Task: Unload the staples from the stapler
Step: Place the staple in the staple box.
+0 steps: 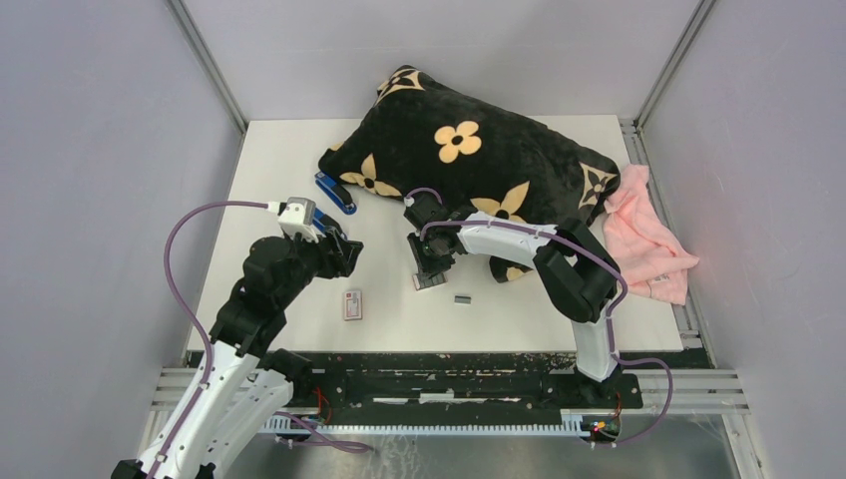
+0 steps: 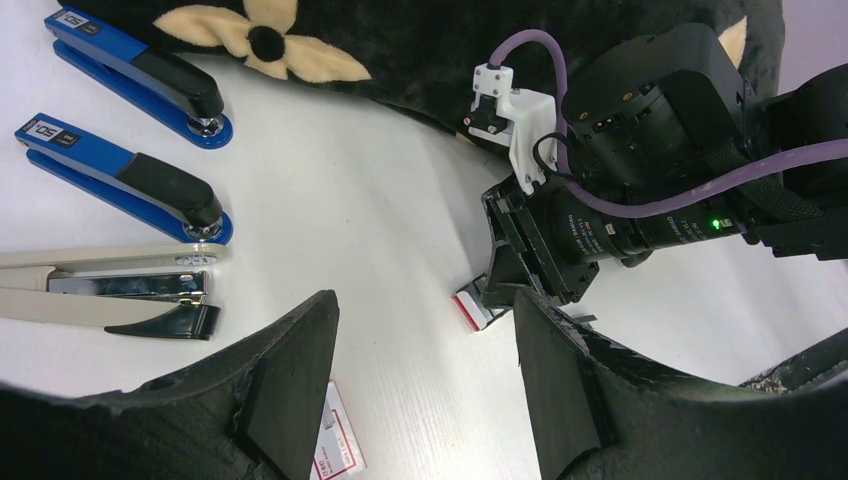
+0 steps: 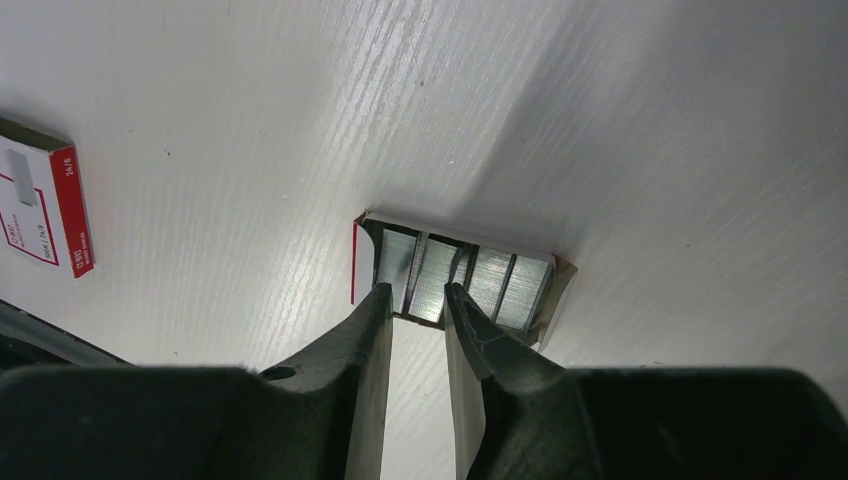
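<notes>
An open cream stapler (image 2: 110,285) lies on the white table at the left of the left wrist view; my left arm hides it from above. Two blue staplers (image 2: 140,70) lie beyond it. A small open tray (image 3: 354,262) holds several silvery strips of staples (image 3: 500,285). My right gripper (image 3: 418,298) reaches down into this tray, its narrow jaws partly open over the strips. From above, the right gripper (image 1: 431,271) is at table centre, and a loose strip (image 1: 462,298) lies just right of it. My left gripper (image 2: 420,300) hovers open over bare table, holding nothing.
A closed white-and-red box (image 1: 352,303) lies near the front, under my left gripper (image 1: 339,249). A black flowered pillow (image 1: 469,150) fills the back of the table. A pink cloth (image 1: 648,239) hangs over the right edge. Grey walls enclose the table.
</notes>
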`<state>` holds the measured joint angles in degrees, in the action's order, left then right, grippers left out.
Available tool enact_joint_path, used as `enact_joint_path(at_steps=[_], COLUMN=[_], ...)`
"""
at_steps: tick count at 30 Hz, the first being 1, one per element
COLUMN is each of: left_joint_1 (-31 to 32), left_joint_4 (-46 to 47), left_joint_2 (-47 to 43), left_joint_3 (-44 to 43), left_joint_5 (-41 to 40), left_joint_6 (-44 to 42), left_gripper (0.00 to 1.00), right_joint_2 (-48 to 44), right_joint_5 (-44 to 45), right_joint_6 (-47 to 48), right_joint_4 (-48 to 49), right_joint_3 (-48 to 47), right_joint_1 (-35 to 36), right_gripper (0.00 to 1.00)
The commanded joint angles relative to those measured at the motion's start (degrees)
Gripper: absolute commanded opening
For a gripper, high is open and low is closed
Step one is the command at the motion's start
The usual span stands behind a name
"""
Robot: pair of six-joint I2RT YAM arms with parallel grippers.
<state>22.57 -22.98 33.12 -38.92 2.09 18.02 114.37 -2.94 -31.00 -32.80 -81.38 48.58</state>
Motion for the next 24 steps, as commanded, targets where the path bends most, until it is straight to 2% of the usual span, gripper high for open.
enact_joint_path(at_steps=[1,24], left_joint_1=[-0.35,-0.43], left_joint_4=[3.03,3.13], left_joint_2=[-0.03,-0.02], left_joint_3=[0.11,0.16], left_joint_5=[0.99,1.07], left_joint_6=[-2.29,-2.29], left_gripper=[0.72,0.72], right_joint_2=[0.67,1.05], right_joint_5=[0.13,-1.84], right_joint_6=[-0.02,-0.13], right_joint_4=[0.72,0.98], right_joint_3=[-0.27,-0.40], right_joint_1=[-0.18,-0.23], right_gripper=[0.32,0.31])
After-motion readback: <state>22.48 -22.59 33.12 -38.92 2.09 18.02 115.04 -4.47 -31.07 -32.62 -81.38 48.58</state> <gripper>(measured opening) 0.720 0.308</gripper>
